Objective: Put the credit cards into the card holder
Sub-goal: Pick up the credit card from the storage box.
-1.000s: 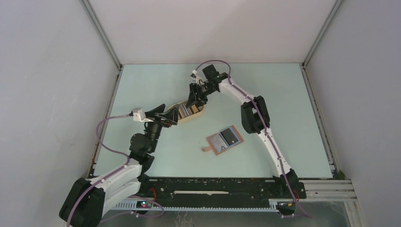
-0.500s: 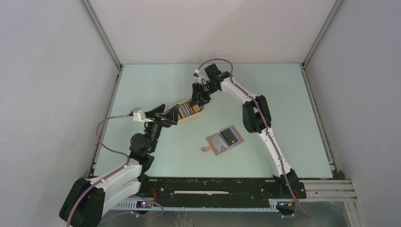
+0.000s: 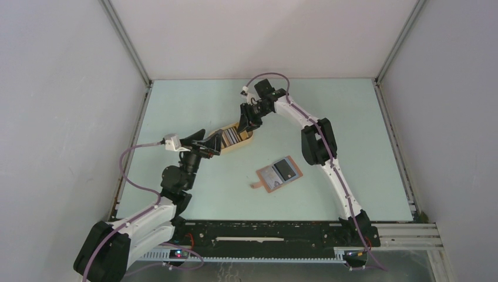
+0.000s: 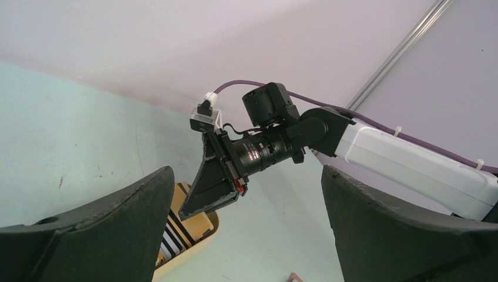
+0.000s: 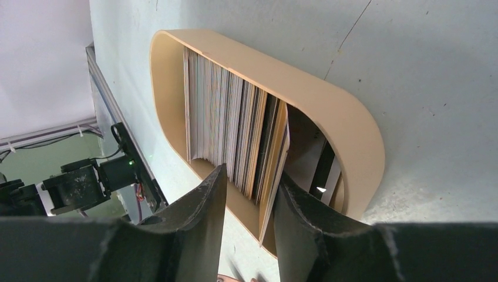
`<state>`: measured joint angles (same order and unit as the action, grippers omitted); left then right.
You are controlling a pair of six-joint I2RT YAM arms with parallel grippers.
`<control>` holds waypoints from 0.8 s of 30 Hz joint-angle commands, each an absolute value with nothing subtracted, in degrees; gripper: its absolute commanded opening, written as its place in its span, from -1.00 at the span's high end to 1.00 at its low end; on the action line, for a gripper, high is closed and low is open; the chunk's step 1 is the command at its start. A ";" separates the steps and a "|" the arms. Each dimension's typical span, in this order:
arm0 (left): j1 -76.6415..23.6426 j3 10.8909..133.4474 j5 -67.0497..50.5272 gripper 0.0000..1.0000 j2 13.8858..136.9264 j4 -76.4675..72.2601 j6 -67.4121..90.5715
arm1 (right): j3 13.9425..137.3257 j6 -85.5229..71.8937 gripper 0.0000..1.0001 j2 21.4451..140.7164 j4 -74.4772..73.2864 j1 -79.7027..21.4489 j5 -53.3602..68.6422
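My right hand [image 5: 249, 176] dips into a tan tray [image 5: 352, 123] of cards [image 5: 217, 111]; the card holder [image 3: 279, 174] lies open on the table [image 3: 352, 129], well apart from the tray.

The cards stand on edge, tightly packed, and my two dark fingers [image 5: 199, 217] flank a small bunch at one end of the row. I cannot tell whether they are pressing on those cards or only standing beside them. My left hand [image 3: 212, 143] hovers at the tray's other end, spread wide and holding nothing. The risk I see is taking several cards at once (they sit so close that one is hard to separate). A lift could then drag neighbouring cards out, or tip the light tray, since nothing is holding it down.
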<state>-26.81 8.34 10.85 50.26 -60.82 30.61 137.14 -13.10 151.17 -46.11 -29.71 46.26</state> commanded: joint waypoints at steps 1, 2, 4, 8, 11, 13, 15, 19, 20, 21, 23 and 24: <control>-26.31 6.93 11.08 -1.00 50.36 -63.02 30.81 | 136.99 -13.14 0.15 146.29 -46.36 -29.15 48.25; -26.34 6.93 11.10 -1.00 50.34 -63.01 30.80 | 136.75 -13.44 0.15 146.18 -46.14 -29.03 48.78; -26.35 6.94 11.15 -1.00 50.34 -63.02 30.81 | 136.43 -13.77 0.14 146.09 -45.86 -28.79 49.48; -26.31 6.87 11.12 -1.00 50.35 -63.02 30.81 | 136.02 -14.06 0.13 146.09 -45.79 -28.44 49.92; -26.36 6.88 11.13 -1.00 50.36 -63.02 30.77 | 135.89 -14.21 0.11 146.10 -45.73 -28.22 50.37; -26.34 6.89 11.17 -1.00 50.36 -63.02 30.78 | 135.82 -14.45 0.09 146.00 -45.62 -27.97 50.60; -26.30 6.94 11.16 -1.00 50.34 -63.01 30.77 | 135.79 -14.49 0.08 145.93 -45.62 -27.69 50.67; -26.33 6.90 11.14 -1.00 50.36 -62.99 30.76 | 135.71 -14.67 0.08 145.82 -45.53 -27.53 50.80; -26.31 6.94 11.13 -0.99 50.32 -63.01 30.82 | 135.62 -14.68 0.08 145.83 -45.52 -27.44 50.80; -26.32 6.94 11.14 -1.00 50.30 -63.02 30.77 | 135.62 -14.74 0.08 145.85 -45.53 -27.45 50.76; -26.32 6.90 11.08 -1.00 50.35 -63.02 30.77 | 135.55 -14.77 0.08 145.86 -45.45 -27.26 50.76; -26.33 6.90 11.10 -1.00 50.36 -62.97 30.76 | 135.49 -14.91 0.08 145.83 -45.40 -27.17 50.84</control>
